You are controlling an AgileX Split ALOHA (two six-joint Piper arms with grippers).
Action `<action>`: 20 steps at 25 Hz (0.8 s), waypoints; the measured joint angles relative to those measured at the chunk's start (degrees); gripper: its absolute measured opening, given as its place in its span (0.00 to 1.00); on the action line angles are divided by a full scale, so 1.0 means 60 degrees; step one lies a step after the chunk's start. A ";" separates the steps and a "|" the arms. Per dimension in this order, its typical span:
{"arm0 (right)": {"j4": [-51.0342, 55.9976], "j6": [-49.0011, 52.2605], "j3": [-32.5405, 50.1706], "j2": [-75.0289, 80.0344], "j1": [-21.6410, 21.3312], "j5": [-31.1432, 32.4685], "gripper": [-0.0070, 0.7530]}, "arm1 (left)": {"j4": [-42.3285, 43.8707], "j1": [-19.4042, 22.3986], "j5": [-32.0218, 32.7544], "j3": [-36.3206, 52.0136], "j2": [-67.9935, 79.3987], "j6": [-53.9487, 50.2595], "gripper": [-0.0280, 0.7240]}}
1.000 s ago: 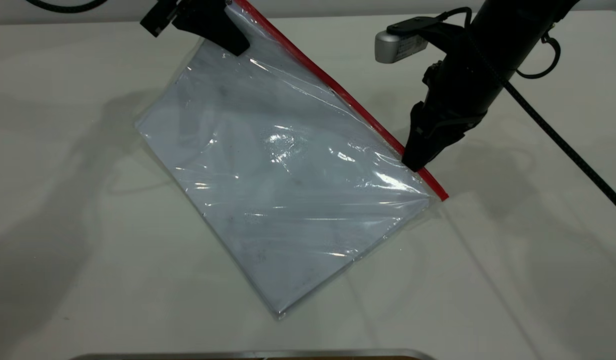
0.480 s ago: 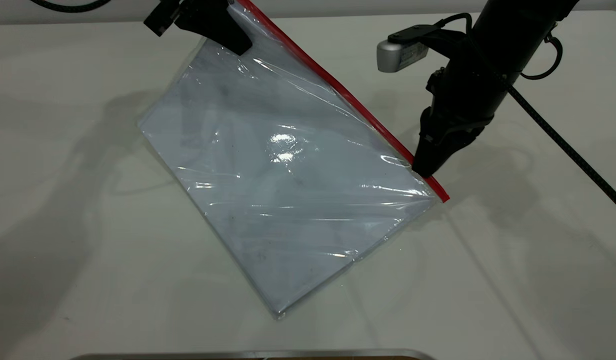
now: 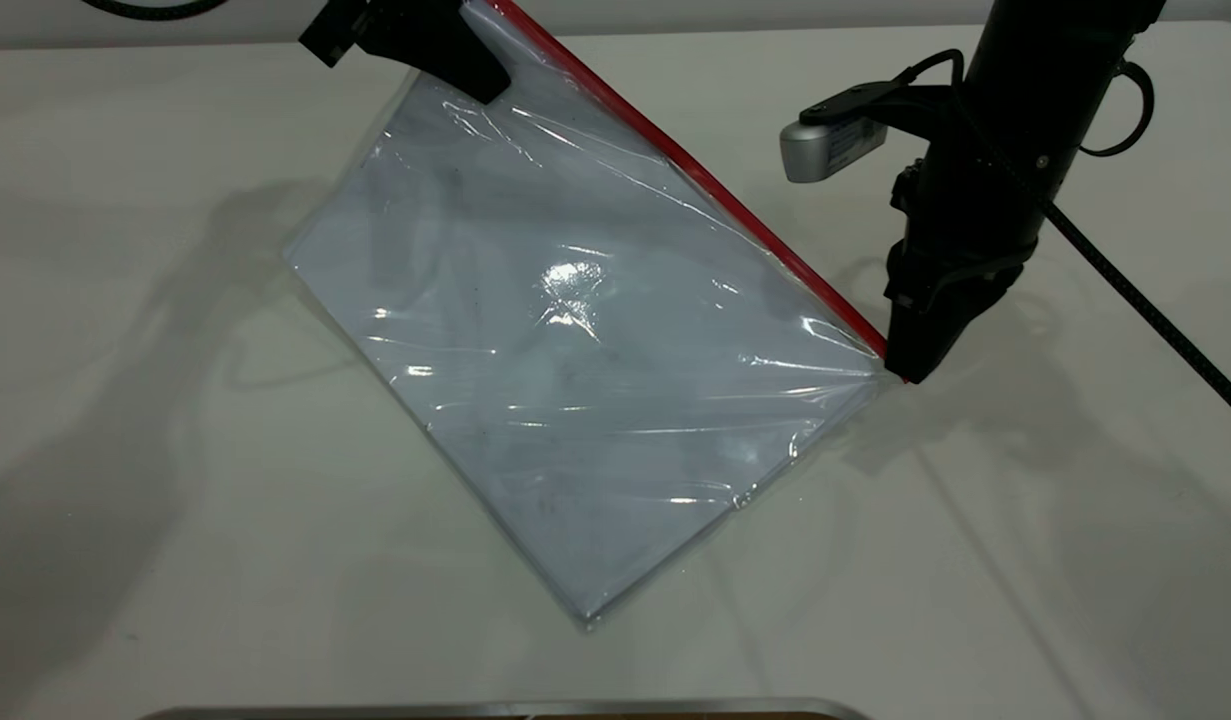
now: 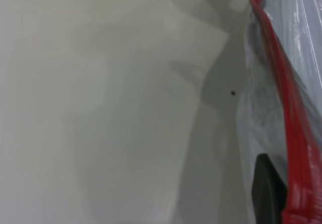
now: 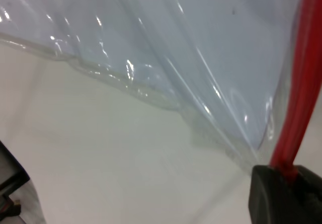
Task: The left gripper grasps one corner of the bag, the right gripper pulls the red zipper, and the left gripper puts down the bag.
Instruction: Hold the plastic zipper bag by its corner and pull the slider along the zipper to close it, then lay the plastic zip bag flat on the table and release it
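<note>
The clear bag (image 3: 575, 330) hangs tilted, its low clear corner resting on the white table (image 3: 175, 560). My left gripper (image 3: 465, 70) at the top is shut on the bag's upper corner, where the red zipper (image 3: 715, 190) strip begins. The strip runs down to the right. My right gripper (image 3: 910, 365) is shut on the red zipper at its lower right end, by the bag's right corner. In the right wrist view the red strip (image 5: 297, 108) enters between the black fingers (image 5: 269, 196). In the left wrist view one black jaw shows beside the red strip (image 4: 294, 148).
A metal-edged object (image 3: 495, 708) lies along the table's near edge. The right arm's black cable (image 3: 1145, 310) runs off to the right.
My right gripper has slid down and to the right along the red zipper to its end. The bag has shifted slightly right with it. The left gripper holds its corner.
</note>
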 joint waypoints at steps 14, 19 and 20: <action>-0.0007 0.0184 -0.0963 0.0011 -0.0024 -0.0022 0.66 | 0.0406 -0.0058 -0.0847 0.0000 -0.0029 -0.2135 0.61; -0.0007 0.0223 -0.2136 0.0022 -0.0024 0.0083 0.71 | 0.1656 -0.0070 -0.1951 0.0000 -0.0618 -0.4789 0.84; -0.0007 0.0259 -0.2382 0.0011 -0.0024 0.0178 0.71 | 0.2040 -0.0070 -0.2087 0.0000 -0.0860 -0.5517 0.85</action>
